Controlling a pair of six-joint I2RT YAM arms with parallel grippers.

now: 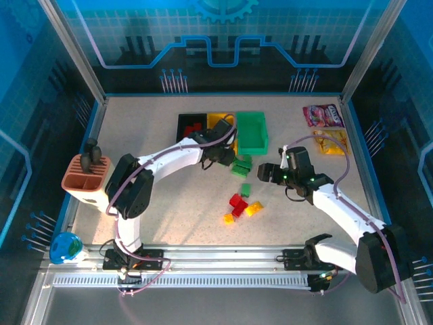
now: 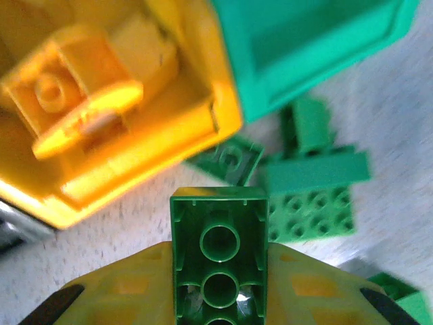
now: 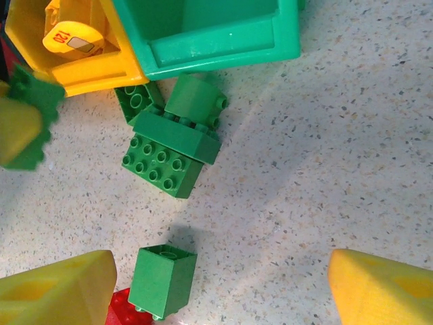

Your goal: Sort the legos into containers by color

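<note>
Between the yellow fingers of the left gripper (image 2: 220, 291) a held green brick (image 2: 218, 227) is clamped, hollow underside facing the wrist camera, long axis running 6 to 12 o'clock. Its free end points past the yellow bin (image 2: 203, 128) corner; the green bin (image 2: 311, 47) lies at 1 o'clock, so the carry likely needs a rightward shift. The right gripper (image 3: 223, 291) hangs wide open and empty, a loose green brick (image 3: 162, 281) at its 9 o'clock

The black bin (image 1: 181, 128) and yellow bin (image 1: 218, 120) adjoin the green bin (image 1: 252, 130) in a row. Several green legos (image 3: 169, 145) cluster just before the green bin; red and yellow legos (image 1: 238, 202) lie farther from it.
</note>
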